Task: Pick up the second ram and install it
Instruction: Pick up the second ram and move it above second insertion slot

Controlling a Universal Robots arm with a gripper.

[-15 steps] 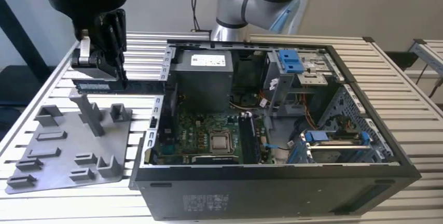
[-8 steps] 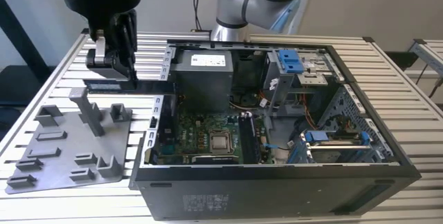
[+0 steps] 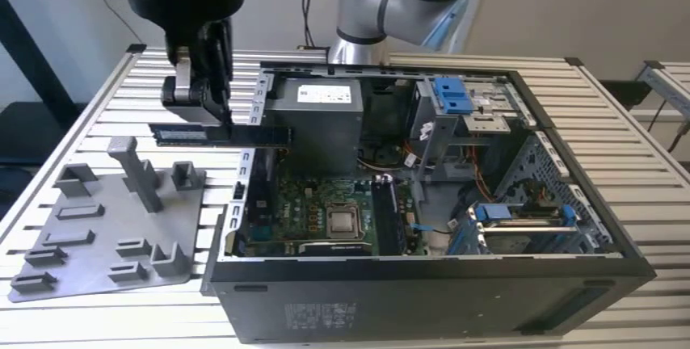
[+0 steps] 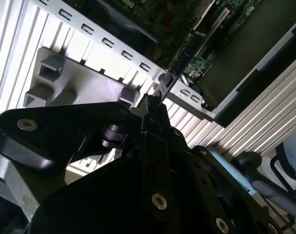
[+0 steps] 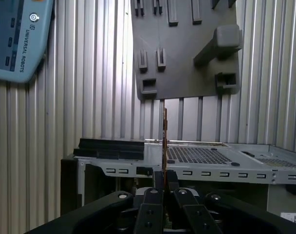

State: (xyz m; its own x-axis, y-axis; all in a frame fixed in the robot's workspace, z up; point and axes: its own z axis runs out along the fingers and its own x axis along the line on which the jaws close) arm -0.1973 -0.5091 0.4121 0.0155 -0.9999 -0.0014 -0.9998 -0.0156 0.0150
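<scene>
The second ram [image 3: 254, 134] is a thin dark stick held level in the air, lying across the open computer case's wall [image 3: 246, 173] on the exterior view's left. My gripper [image 3: 212, 120] is shut on it from above, gripping it near the middle. In the first wrist view the ram [image 5: 164, 141] shows edge-on, rising from my gripper [image 5: 165, 179] toward the holder plate [image 5: 187, 63]. In the second wrist view the ram [image 4: 179, 66] runs out from my gripper [image 4: 152, 105] over the case's edge.
The case lies open on a slatted metal table [image 3: 97, 115], with the motherboard [image 3: 323, 212], processor socket [image 3: 344, 221], power supply [image 3: 313, 119] and blue drive latches [image 3: 453, 94] inside. A teach pendant [image 5: 16, 39] lies on the table. A chair [image 4: 284, 161] stands beyond the table.
</scene>
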